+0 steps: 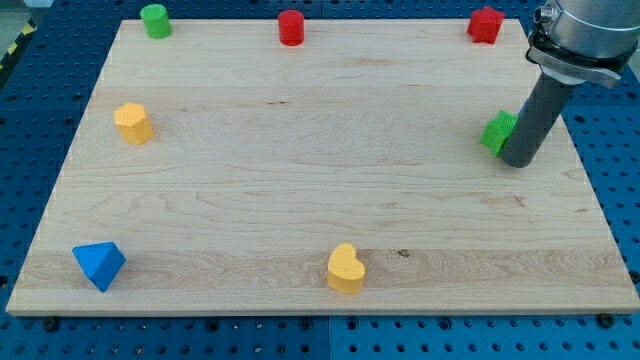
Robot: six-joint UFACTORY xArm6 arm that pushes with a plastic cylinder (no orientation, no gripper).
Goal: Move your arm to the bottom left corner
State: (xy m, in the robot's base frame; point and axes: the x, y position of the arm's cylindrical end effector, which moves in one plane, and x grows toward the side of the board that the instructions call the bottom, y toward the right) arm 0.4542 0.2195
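My tip (519, 160) rests on the wooden board (300, 170) near its right edge, touching the right side of a green block (496, 131), which the rod partly hides. The board's bottom left corner holds a blue triangular block (99, 265), far from the tip. A yellow heart block (346, 268) sits at the bottom middle. A yellow block (132, 122) sits at the left.
A green cylinder (155, 20) stands at the top left, a red cylinder (291, 27) at the top middle and a red block (485, 24) at the top right. A blue perforated table (30, 120) surrounds the board.
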